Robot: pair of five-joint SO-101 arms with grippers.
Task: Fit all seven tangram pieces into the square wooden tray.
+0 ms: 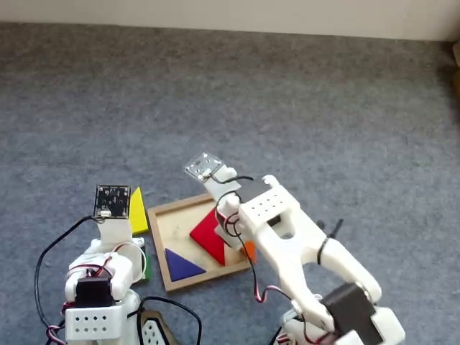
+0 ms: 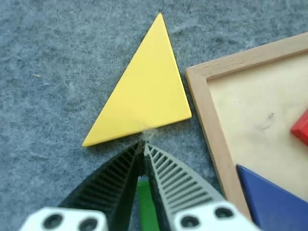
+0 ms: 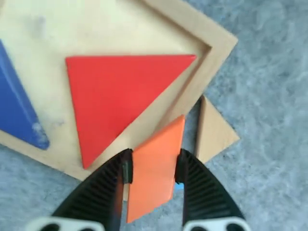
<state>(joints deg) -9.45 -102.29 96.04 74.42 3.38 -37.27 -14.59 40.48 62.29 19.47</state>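
Observation:
The square wooden tray (image 1: 176,203) lies between the arms, holding a red triangle (image 1: 208,233) and a blue triangle (image 1: 183,264). My right gripper (image 3: 154,156) is shut on an orange piece (image 3: 154,173), held over the tray's rim (image 3: 219,41) beside the red triangle (image 3: 115,96). A tan triangle (image 3: 214,130) lies on the carpet just outside that rim. My left gripper (image 2: 143,145) is shut, its tips at the edge of a yellow triangle (image 2: 144,91) lying left of the tray (image 2: 211,125). Something green (image 2: 144,202) shows through the gap behind its tips.
Grey carpet covers the whole work surface, with wide free room beyond the tray. A green piece (image 1: 147,269) lies by the left arm's base. Cables loop beside both arm bases at the near edge.

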